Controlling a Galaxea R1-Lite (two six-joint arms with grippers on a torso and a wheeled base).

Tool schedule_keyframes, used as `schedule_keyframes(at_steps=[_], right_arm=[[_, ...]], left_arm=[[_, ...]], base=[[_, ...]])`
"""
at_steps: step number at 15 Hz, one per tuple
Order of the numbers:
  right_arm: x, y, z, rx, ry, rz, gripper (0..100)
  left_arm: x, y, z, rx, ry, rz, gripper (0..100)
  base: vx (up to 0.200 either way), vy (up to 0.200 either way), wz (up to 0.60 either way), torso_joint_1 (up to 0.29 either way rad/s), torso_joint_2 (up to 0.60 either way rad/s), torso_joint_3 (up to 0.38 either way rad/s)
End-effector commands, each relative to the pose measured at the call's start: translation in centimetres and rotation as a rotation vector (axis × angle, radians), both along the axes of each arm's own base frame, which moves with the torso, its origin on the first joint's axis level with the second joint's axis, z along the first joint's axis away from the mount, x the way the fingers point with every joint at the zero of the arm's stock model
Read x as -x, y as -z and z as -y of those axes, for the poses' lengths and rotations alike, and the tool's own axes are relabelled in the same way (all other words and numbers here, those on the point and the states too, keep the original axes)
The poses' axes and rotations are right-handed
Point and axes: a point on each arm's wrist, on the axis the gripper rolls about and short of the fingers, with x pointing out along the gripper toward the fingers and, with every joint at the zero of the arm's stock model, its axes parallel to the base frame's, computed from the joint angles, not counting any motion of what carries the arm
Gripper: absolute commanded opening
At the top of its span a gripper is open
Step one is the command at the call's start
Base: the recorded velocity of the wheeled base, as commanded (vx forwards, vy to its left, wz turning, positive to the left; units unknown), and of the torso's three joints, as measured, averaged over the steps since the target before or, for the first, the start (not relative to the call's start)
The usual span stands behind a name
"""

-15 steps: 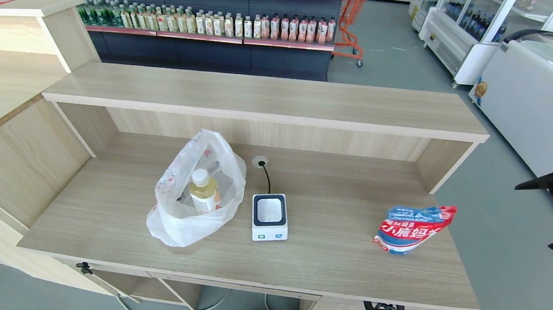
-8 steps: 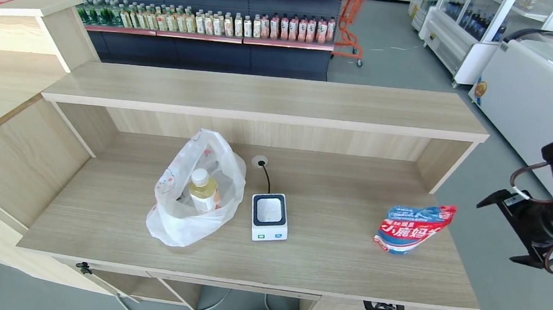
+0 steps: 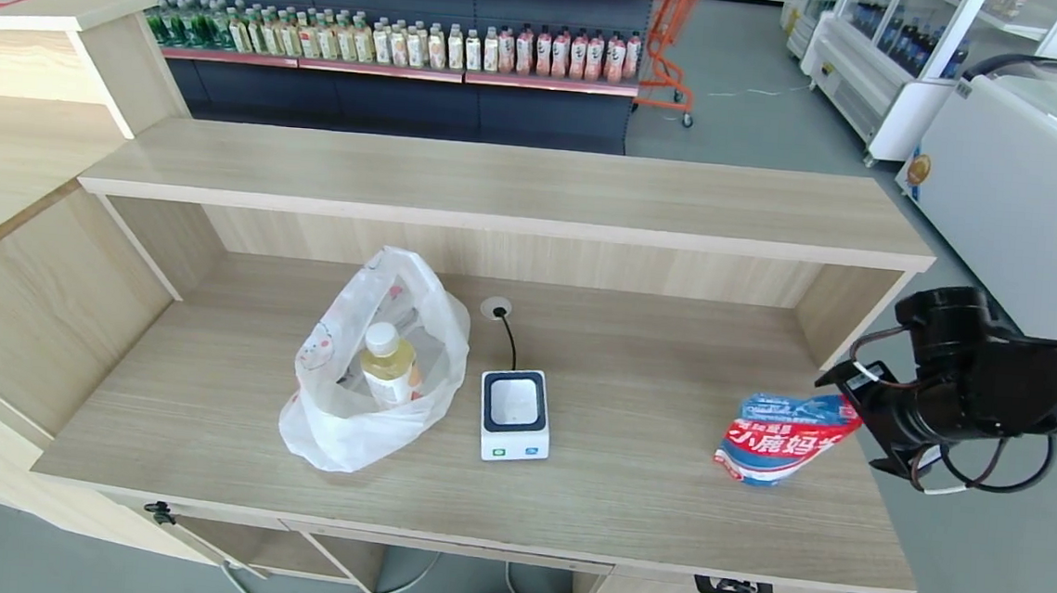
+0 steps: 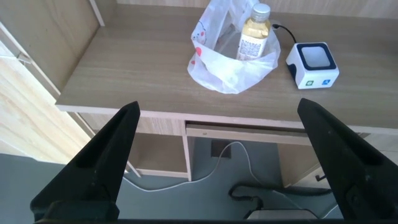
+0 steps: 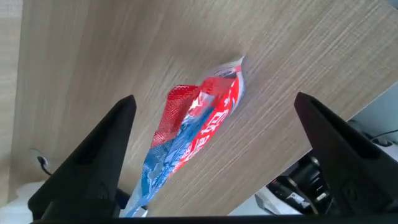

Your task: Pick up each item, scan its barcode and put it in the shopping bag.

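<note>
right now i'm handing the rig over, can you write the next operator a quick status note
Left pincer: open, empty, off the counter's front edge, facing the shopping bag.
Right pincer: open, at the snack pouch's right end, nothing gripped.
Things: bottle stands in the bag; scanner sits right of the bag; pouch lies near the counter's right end.
Done: bottle bagged.
To do: grasp the pouch, scan it, bag it.

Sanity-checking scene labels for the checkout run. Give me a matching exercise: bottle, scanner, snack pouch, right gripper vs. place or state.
1 bottle
2 scanner
3 snack pouch
4 right gripper

A open, next to the pouch
B lying at the right end of the counter
C upright in the shopping bag
D mid-counter, right of the bag

Pairs: 1-C, 2-D, 3-B, 4-A
</note>
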Motion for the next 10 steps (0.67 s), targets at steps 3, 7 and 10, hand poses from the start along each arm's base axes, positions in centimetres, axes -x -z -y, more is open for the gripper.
schedule_keyframes(at_steps=[3, 7, 10], right_arm=[[-1.7, 3.7, -2.0, 0.034, -0.079, -0.066, 100], [-2.3, 5.5, -2.4, 0.117, -0.114, -0.091, 0], [-2.3, 6.9, -2.8, 0.205, -0.164, -0.141, 0]], left_arm=[[0.0, 0.0, 0.0, 0.000, 0.000, 0.001, 100], [0.0, 0.0, 0.0, 0.000, 0.000, 0.001, 100], [0.0, 0.0, 0.0, 0.000, 0.000, 0.001, 100]], base=[[0.000, 0.000, 0.00, 0.000, 0.00, 0.000], [0.000, 0.000, 0.00, 0.000, 0.00, 0.000], [0.000, 0.000, 0.00, 0.000, 0.00, 0.000]])
